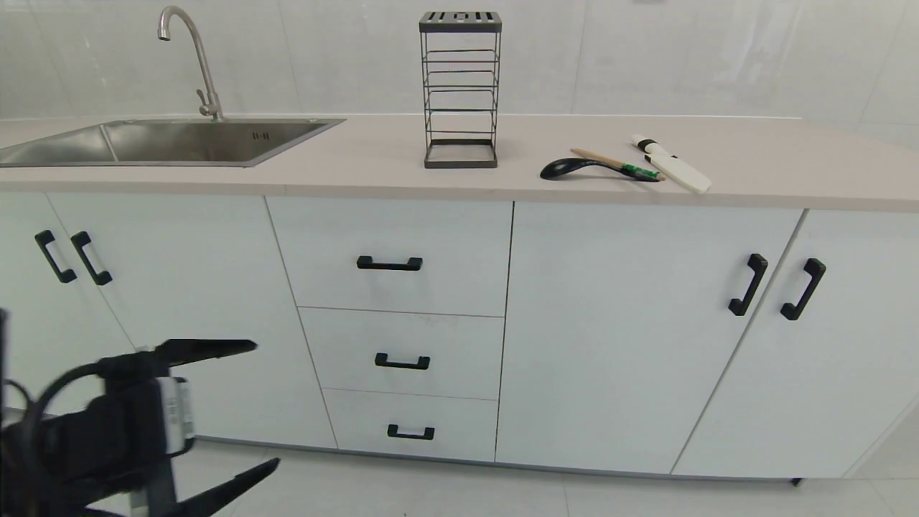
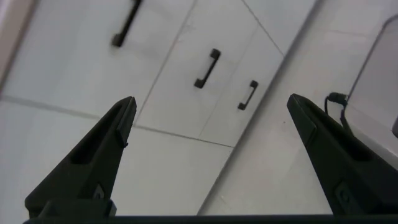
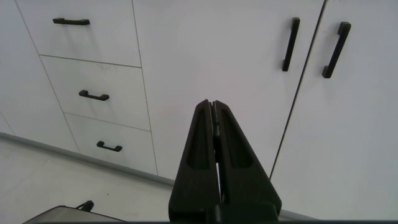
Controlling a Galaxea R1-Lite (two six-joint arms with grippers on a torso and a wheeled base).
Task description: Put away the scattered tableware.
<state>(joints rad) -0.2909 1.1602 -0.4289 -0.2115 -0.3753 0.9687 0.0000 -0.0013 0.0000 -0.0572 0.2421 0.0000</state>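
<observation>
Black ladle (image 1: 599,169): on countertop (image 1: 344,176), right of wire rack (image 1: 460,90).
Wood-handled utensil (image 1: 602,157): just behind ladle, alongside its handle.
White utensil (image 1: 675,166): just right of both, black band at far end.
L gripper (image 1: 266,404): jaws wide apart, empty; low by cabinet doors left of drawers (image 1: 445,251); tableware well apart, up and to the right.
R gripper (image 3: 212,103): jaws pressed together, nothing between; facing door right of drawers.
Sink (image 1: 287,133): counter's left end.
</observation>
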